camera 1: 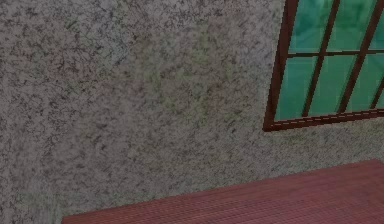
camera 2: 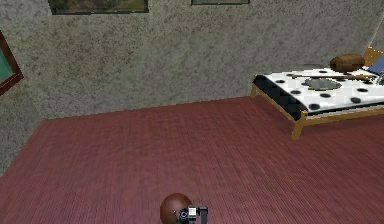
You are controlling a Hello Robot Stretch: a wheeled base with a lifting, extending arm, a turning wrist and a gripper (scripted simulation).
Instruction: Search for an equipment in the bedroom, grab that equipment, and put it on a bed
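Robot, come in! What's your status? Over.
Gripper at a brown round thing; can't tell if held. Bed across the floor. Nothing seen between.

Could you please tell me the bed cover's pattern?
The bed cover is white with black spots; arm side view.

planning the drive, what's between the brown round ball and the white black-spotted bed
That stretch is bare red-brown plank floor, in the arm side view.

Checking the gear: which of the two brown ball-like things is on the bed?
The oblong brown one, lying on the spotted bed near the arm side view's right edge. The round brown ball is at the bottom edge, by the gripper.
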